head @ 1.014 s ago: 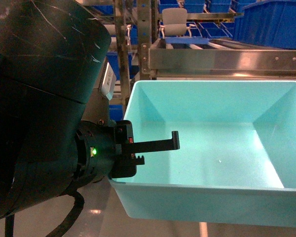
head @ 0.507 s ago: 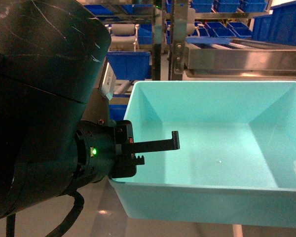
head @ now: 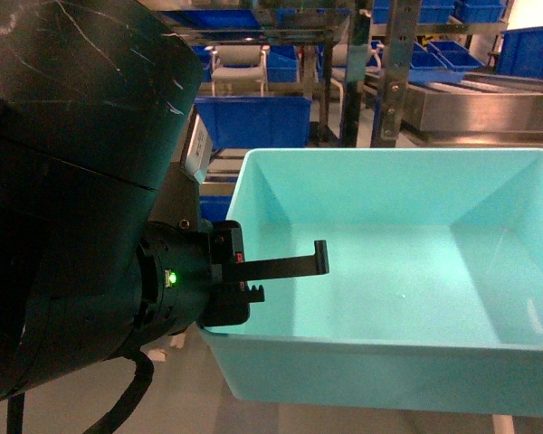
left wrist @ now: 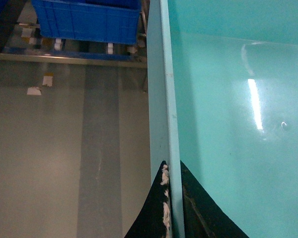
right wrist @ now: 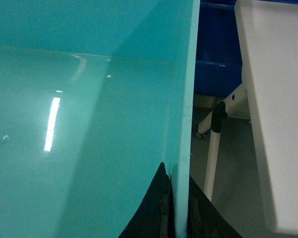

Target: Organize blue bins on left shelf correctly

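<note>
A light turquoise blue bin point(head: 389, 280) is held up off the ground and fills the head view; it is empty. My left gripper point(left wrist: 171, 198) is shut on the bin's left wall point(left wrist: 164, 99), one finger point(head: 299, 263) reaching inside. My right gripper point(right wrist: 178, 208) is shut on the right wall point(right wrist: 185, 99), with one finger on each side. The right gripper is outside the head view. Behind the bin stands the steel shelf point(head: 475, 104) of posts and rails.
Dark blue ribbed bins point(head: 253, 122) sit on racks behind, and one point(left wrist: 84, 20) stands low by the grey floor. A white table point(right wrist: 273, 99) with a white leg point(right wrist: 213, 148) is close to the bin's right side. My left arm's black housing point(head: 72, 181) blocks the left of the head view.
The background has slid rightward in the head view, the steel rack passing from centre to the right. The bin and both grips look unchanged.
</note>
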You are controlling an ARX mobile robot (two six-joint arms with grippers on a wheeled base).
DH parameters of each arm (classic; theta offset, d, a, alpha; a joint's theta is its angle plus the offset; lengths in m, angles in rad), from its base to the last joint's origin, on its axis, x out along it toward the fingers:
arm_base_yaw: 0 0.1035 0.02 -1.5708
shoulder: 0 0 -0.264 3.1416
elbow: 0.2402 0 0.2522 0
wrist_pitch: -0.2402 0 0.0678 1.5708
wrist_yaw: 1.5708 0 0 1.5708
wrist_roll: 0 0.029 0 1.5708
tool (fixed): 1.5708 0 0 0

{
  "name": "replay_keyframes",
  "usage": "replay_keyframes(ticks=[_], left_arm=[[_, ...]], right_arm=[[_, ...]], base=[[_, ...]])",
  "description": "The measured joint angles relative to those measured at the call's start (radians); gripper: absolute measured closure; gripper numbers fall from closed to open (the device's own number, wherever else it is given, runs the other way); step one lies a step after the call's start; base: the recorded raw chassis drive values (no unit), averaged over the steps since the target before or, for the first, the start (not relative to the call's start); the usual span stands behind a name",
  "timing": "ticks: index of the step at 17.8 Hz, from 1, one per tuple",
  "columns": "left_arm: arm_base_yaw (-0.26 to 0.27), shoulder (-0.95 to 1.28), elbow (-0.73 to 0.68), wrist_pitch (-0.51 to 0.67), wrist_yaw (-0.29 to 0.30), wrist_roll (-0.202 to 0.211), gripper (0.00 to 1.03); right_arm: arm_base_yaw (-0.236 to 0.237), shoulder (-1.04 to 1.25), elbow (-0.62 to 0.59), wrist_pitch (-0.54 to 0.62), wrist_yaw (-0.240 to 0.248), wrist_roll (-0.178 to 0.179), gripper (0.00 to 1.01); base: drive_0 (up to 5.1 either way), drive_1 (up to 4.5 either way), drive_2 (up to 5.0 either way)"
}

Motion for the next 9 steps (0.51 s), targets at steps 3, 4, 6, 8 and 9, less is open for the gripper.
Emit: replay_keyframes(ticks=[3, 4, 6, 8, 9], left_arm=[[-0.001, 0.0, 0.0, -0.001, 0.0, 0.0, 1.01], [-0.001, 0.0, 0.0, 0.0, 0.0, 0.0, 1.01], [-0.001, 0.0, 0.0, -0.001, 0.0, 0.0, 1.01], [-0.001, 0.0, 0.0, -0.001, 0.0, 0.0, 1.01], [-0.001, 0.0, 0.0, -0.001, 0.0, 0.0, 1.01]], right_arm=[[0.0, 0.0, 0.0, 0.0, 0.0, 0.0, 0.99], [0.0, 0.0, 0.0, 0.0, 0.0, 0.0, 0.99], [0.0, 0.0, 0.0, -0.002, 0.0, 0.0, 0.99], [0.0, 0.0, 0.0, -0.001, 0.0, 0.0, 0.99], [0.0, 0.0, 0.0, -0.002, 0.0, 0.0, 0.99]], base=[[-4.3, 4.28, 0.6], [-4.4, 4.16, 0.6], [-4.5, 4.07, 0.5], [-4.5, 4.12, 0.4], [-3.7, 4.75, -0.9]])
